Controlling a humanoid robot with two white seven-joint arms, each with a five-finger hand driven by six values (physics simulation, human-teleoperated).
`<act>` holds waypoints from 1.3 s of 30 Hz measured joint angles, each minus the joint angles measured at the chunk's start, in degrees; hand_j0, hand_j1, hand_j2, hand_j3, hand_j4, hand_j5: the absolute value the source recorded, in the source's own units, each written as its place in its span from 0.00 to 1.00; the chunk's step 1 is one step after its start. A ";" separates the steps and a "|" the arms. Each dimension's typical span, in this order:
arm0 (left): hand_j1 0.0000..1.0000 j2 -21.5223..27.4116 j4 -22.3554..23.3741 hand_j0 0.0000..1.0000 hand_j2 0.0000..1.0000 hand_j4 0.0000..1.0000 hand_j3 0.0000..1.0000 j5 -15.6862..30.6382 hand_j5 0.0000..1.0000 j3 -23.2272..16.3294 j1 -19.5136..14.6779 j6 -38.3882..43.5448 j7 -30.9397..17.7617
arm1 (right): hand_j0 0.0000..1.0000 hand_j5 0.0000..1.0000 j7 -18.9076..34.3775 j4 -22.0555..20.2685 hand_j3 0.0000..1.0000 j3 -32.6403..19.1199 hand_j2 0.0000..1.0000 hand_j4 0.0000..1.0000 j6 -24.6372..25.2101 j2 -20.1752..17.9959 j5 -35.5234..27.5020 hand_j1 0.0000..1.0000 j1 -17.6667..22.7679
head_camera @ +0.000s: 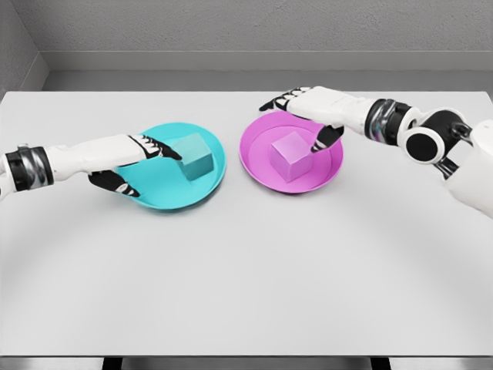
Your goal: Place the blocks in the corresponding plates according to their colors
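Already the cyan block [192, 156] sits in the cyan plate [166, 202] and the pink block [291, 156] in the pink plate [254, 162], both hands loose-fingered and empty, so the left hand [127, 160] or right hand [312, 112] could knock a block out by dragging sideways while pulling away

Pale grey table [246, 293], grey textured walls behind, even soft light

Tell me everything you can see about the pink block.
The pink block is a small cube with a plain, matte, light magenta surface and no markings. It sits flat and upright inside the pink plate, near its middle, turned so one corner faces the camera. The plate is a slightly deeper magenta. The right hand hovers right at the block's far right side with its dark fingertips spread; whether one touches the block cannot be told. Nothing grips it.
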 measured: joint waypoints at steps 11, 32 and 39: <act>1.00 9.07 -2.79 1.00 1.00 1.00 1.00 6.55 1.00 0.74 1.85 -0.03 0.00 | 1.00 1.00 1.15 -8.08 1.00 -14.03 1.00 1.00 -16.11 -11.34 -0.05 1.00 15.91; 1.00 17.03 2.64 1.00 1.00 1.00 1.00 9.85 1.00 3.07 4.31 -0.02 -0.50 | 1.00 1.00 1.11 -4.37 1.00 -27.51 1.00 1.00 -29.70 -18.97 -0.05 1.00 26.54; 1.00 16.75 1.47 1.00 1.00 1.00 1.00 9.58 1.00 3.07 4.75 -0.02 -0.57 | 1.00 1.00 1.11 -4.04 1.00 -27.67 1.00 1.00 -29.73 -18.96 -0.06 1.00 26.54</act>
